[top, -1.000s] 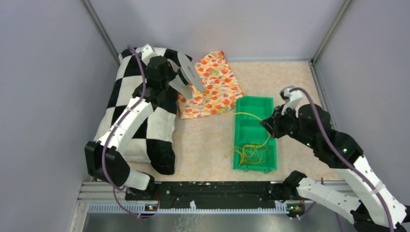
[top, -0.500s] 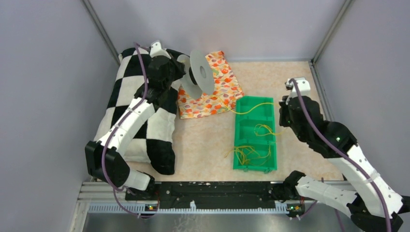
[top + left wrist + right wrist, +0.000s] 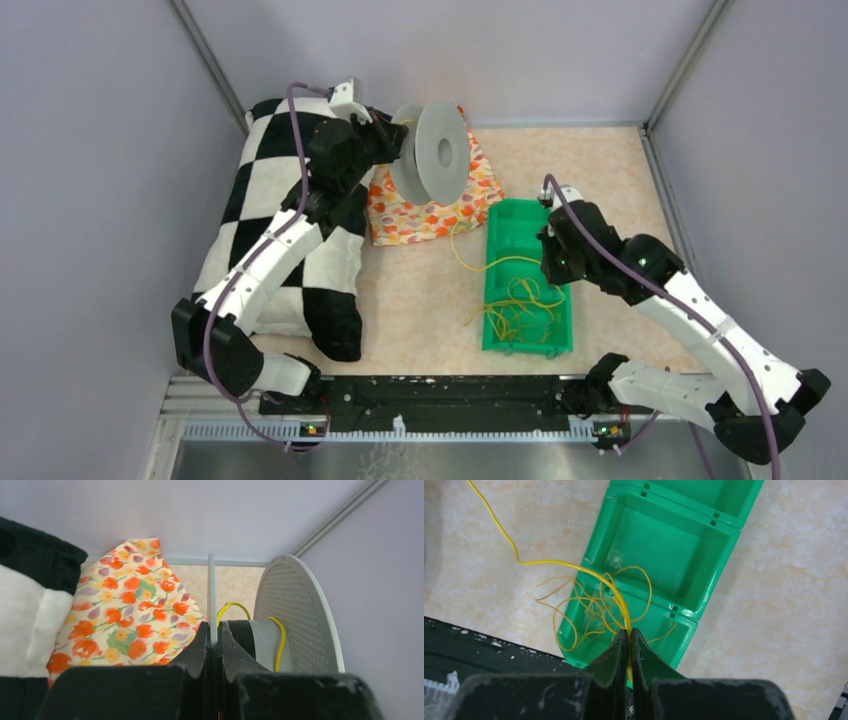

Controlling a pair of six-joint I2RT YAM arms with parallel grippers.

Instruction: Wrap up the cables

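Observation:
Thin yellow cables (image 3: pixel 520 300) lie in loose loops in the near compartment of a green tray (image 3: pixel 527 215); they also show in the right wrist view (image 3: pixel 589 605). One strand runs up to a grey spool (image 3: pixel 438 152). My left gripper (image 3: pixel 392 143) is shut on the spool's near flange (image 3: pixel 211 595) and holds it above the floral cloth; a yellow strand (image 3: pixel 279 640) lies on the hub. My right gripper (image 3: pixel 629 632) is shut on a yellow cable above the tray, shown in the top view (image 3: pixel 553 258).
A floral cloth (image 3: pixel 440 205) lies at the back under the spool. A black-and-white checked pillow (image 3: pixel 265 240) fills the left side. The green tray (image 3: pixel 659 545) has three compartments. Walls close in on three sides; a black rail (image 3: pixel 430 400) runs along the near edge.
My left gripper has turned and lifted the spool to the right. My right gripper has turned and come down over the tray, holding the cable.

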